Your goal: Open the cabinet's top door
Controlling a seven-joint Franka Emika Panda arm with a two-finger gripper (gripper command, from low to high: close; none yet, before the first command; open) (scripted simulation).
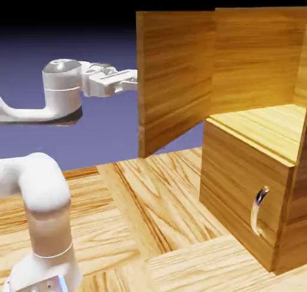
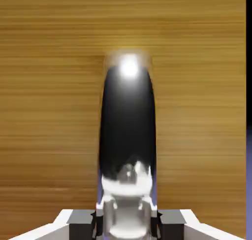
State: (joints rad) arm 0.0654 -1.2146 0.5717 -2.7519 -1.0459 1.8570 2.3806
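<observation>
1. The top door (image 1: 174, 81) of the cabinet (image 1: 258, 183) stood swung wide open, its panel turned out toward the exterior view's left and its free edge nearest the arm.
2. Behind the door, the upper compartment lay exposed, showing a lit wooden shelf floor and back wall.
3. The lower panel (image 1: 240, 189) sat closed beneath, with its small curved silver handle (image 1: 259, 210) on the front.
4. The top door's handle (image 2: 128, 130) was hidden behind the panel in the exterior view. In the hand view it appeared as a long dark, shiny bar with a bright glint near its upper end, set against the wood grain.
5. The gripper (image 1: 133, 79) was held level at the door's outer face, at upper-panel height, and was clamped on that handle. In the hand view the bar ran down between the two grey fingertips (image 2: 81, 219).
6. The white arm (image 1: 42, 201) rose from the lower left, above the wooden table (image 1: 150, 225).
</observation>
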